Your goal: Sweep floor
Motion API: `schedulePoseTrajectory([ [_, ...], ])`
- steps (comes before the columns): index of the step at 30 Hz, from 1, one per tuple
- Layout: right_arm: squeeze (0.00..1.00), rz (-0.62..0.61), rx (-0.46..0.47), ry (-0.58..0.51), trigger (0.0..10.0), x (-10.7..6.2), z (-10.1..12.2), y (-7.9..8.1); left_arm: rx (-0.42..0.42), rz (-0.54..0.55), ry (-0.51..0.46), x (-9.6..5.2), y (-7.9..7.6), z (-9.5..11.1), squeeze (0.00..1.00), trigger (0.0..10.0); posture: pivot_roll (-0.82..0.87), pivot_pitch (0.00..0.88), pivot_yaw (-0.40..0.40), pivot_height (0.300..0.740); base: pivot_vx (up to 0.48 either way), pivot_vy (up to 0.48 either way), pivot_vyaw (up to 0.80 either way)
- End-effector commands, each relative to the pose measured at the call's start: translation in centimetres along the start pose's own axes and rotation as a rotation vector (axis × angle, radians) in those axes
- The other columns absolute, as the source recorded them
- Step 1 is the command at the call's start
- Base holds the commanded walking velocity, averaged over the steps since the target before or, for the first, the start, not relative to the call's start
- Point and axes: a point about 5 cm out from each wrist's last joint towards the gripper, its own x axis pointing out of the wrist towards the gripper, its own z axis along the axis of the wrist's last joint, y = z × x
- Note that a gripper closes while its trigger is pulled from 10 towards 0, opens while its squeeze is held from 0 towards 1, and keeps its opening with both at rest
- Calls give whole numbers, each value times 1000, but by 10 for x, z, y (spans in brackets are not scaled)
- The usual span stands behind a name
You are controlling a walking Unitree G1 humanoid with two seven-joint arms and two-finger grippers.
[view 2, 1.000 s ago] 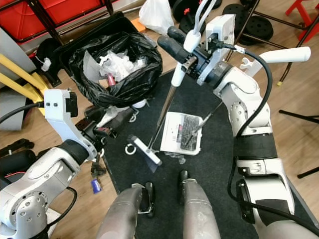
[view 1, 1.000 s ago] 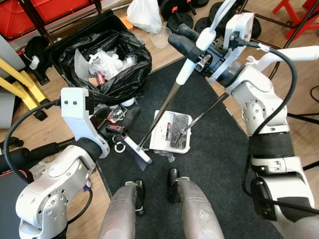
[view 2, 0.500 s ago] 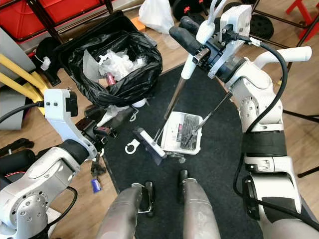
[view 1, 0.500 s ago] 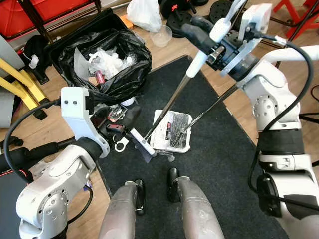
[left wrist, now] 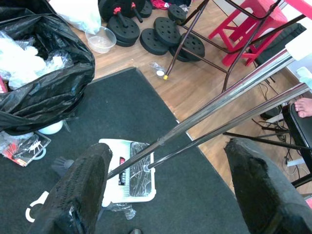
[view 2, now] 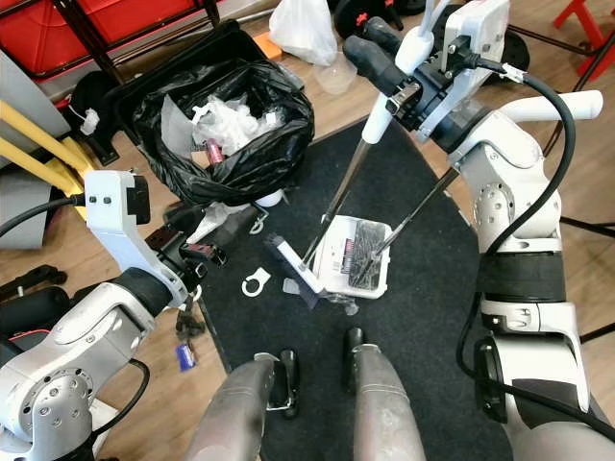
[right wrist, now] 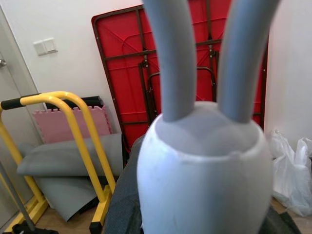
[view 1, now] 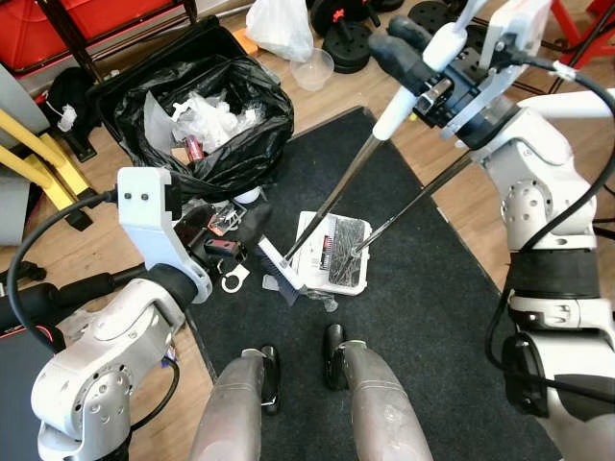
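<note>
right gripper (view 1: 423,72) upper right, clamped on one broom (view 1: 332,200) | one dustpan (view 1: 332,252) centre, on dark mat (view 1: 423,317) | left gripper (left wrist: 165,190) spread | one bin bag (view 1: 207,120) upper left | wood floor (view 1: 86,240)

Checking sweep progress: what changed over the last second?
The right gripper, shut on the broom handle, swung up and to the robot's right. That dragged the broom head across the black mat until it met the white dustpan. The dustpan, the trash bin and the open left gripper stayed put.
</note>
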Motion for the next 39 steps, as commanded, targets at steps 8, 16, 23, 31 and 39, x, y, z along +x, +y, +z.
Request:
schedulePoseTrajectory([
  [8,0,-55,-176,-153,10000,-1,40,-7,-9,1,32,-2,0,-8,0,10000,111,341,-41,740,0,0,0],
  [16,0,-123,-149,-263,10000,1,57,-12,-15,-2,32,-2,0,-9,0,10000,111,334,-41,740,0,0,0],
  [23,0,-158,-75,-352,10000,-1,64,-13,-18,-3,30,-1,0,-9,0,10000,110,338,-41,740,0,0,0],
  [31,0,-109,49,-399,10000,1,71,-7,-21,-2,29,0,0,-9,0,10000,102,331,-43,740,0,0,0],
  [39,0,14,82,-286,10000,7,56,14,-14,-2,25,6,1,-11,0,10000,90,308,-52,740,0,0,0],
])
